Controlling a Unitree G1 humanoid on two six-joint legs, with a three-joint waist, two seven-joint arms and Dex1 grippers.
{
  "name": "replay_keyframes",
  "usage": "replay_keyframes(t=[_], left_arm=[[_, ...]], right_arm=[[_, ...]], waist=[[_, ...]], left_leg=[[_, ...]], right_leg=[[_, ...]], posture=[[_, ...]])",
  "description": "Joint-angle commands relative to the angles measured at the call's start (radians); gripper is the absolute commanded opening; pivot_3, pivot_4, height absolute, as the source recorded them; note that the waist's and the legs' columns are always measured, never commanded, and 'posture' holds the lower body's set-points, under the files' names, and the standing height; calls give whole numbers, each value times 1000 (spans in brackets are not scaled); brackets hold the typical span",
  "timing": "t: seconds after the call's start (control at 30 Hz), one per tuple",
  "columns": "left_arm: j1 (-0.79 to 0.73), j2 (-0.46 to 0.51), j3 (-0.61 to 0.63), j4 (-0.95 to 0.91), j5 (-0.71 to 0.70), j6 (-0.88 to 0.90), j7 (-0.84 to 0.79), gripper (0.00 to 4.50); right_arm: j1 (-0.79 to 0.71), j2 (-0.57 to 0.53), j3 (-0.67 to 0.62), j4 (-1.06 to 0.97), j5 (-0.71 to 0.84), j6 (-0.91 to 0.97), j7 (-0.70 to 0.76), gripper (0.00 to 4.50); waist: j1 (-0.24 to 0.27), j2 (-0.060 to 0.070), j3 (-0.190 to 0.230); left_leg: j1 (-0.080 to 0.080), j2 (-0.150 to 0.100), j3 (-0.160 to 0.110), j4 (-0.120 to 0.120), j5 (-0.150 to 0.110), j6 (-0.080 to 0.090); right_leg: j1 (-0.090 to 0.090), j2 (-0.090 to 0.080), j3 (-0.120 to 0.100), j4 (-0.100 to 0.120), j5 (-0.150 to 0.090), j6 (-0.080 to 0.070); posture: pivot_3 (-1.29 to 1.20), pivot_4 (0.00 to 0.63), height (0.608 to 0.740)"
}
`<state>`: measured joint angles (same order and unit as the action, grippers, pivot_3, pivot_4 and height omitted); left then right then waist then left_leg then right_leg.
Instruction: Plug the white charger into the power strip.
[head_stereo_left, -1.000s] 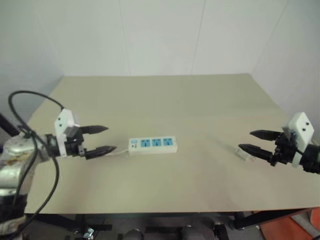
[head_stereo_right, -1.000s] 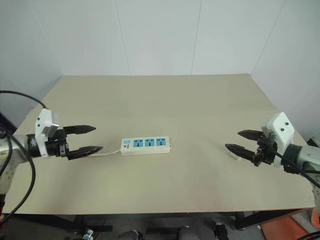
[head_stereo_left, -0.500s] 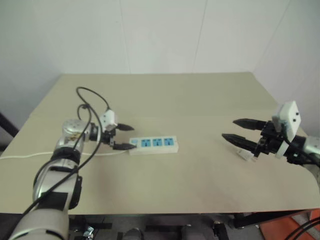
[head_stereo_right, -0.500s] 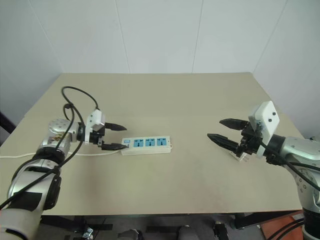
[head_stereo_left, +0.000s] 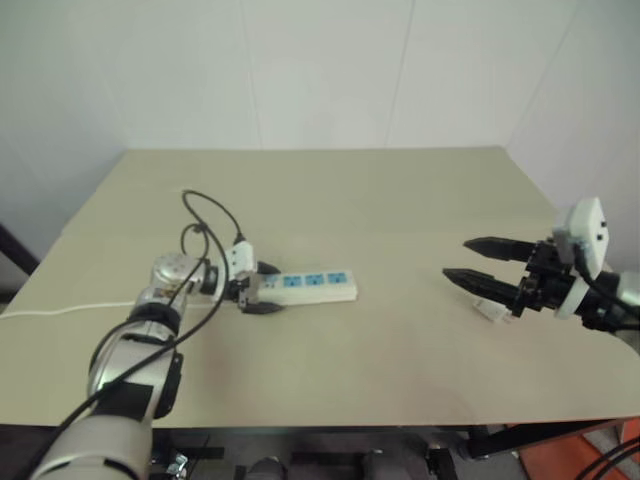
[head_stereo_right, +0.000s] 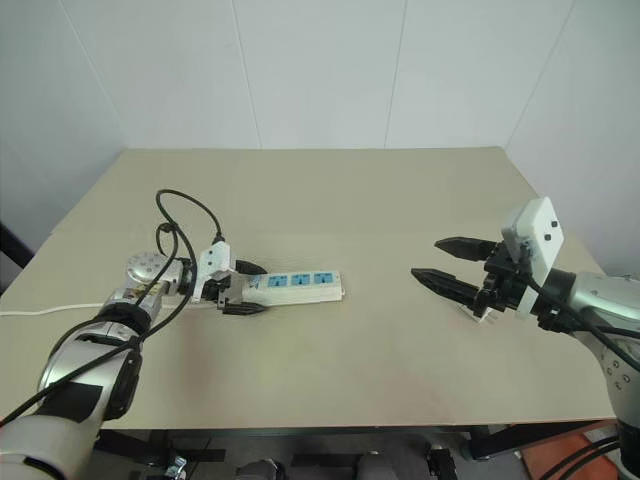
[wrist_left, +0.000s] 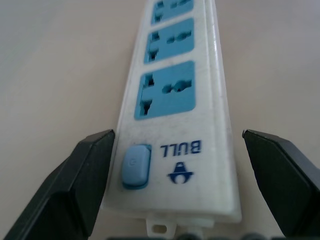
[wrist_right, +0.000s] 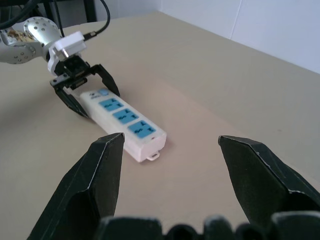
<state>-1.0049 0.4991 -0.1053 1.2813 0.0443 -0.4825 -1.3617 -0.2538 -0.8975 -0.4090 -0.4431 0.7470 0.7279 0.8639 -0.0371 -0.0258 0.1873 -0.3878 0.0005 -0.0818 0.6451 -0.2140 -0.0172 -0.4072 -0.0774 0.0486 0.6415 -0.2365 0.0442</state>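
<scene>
The left gripper (head_stereo_right: 243, 288), jaws apart, straddles the switch end of the power strip (head_stereo_right: 295, 285); the right gripper (head_stereo_right: 441, 265), jaws apart, hovers above the white charger (head_stereo_right: 477, 313) on the surface (head_stereo_right: 350, 200).

Both arms are silvery grey metal with rounded joint housings; the left arm (head_stereo_right: 95, 345) carries a black band near the elbow. A thin black cable (head_stereo_right: 185, 215) loops up over the left wrist and runs into a small white boxy camera module (head_stereo_right: 212, 262). The left gripper (head_stereo_right: 243, 288) has two black tapered fingers on a black bracket. The right gripper (head_stereo_right: 447, 265) has long, pointed black fingers (wrist_right: 100, 172) with flat faceted faces. Behind them sits a larger white camera box (head_stereo_right: 532, 238) with rounded corners and small dark dots, and black cables (head_stereo_right: 590, 318) trail along the right forearm.
</scene>
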Motion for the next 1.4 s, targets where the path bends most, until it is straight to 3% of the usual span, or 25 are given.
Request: replay_keyframes(t=[0.03,0.33,0.53,0.8,1.13,1.2,1.27,1.4], left_arm=[[-15,12,21,5,7,-12,14,4461],[-8,0,42,9,10,14,-8,4461],[9,-11,50,7,6,21,-43,3324],[4,-60,67,-32,-19,126,-46,3324],[71,-170,27,-242,-31,201,-69,3324],[93,-179,-8,-268,0,210,-41,4085],[113,-194,-33,-295,10,217,-26,4467],[133,-220,-36,-342,-24,214,-18,4467]], right_arm=[[-13,-20,-27,-24,22,1,-9,3696],[-13,-13,-13,-26,39,-3,-29,3696],[-14,-21,-21,-24,43,1,-37,3696],[-19,-11,-15,-23,41,-5,-55,3696],[-35,25,20,-20,39,-18,-73,3696],[-41,35,28,-18,36,-21,-78,3696],[-44,45,33,-19,33,-24,-86,3696],[-47,61,39,-24,30,-23,-100,3696]], waist=[[-1,-1,0],[0,-1,0],[0,-1,0],[1,-1,0],[20,-1,0],[20,-1,0],[20,-1,0],[24,-1,0]], left_leg=[[-1,0,0,0,0,0],[-2,0,0,0,0,0],[-2,0,0,0,0,0],[-1,0,0,0,0,0],[-2,-1,0,1,0,0],[-1,-1,0,1,0,0],[-1,-1,0,1,0,0],[-1,-1,0,1,0,0]], right_leg=[[-1,0,0,0,0,0],[-2,0,0,0,1,-1],[-2,0,0,0,1,-1],[-1,0,0,1,0,0],[-1,0,0,0,3,-4],[-1,0,0,0,2,-3],[-1,0,0,0,2,-2],[-1,0,0,0,3,-3]], posture=[[0,150,740],[0,150,740],[0,150,740],[0,150,740],[0,150,740],[0,150,740],[0,150,740],[0,150,740]])
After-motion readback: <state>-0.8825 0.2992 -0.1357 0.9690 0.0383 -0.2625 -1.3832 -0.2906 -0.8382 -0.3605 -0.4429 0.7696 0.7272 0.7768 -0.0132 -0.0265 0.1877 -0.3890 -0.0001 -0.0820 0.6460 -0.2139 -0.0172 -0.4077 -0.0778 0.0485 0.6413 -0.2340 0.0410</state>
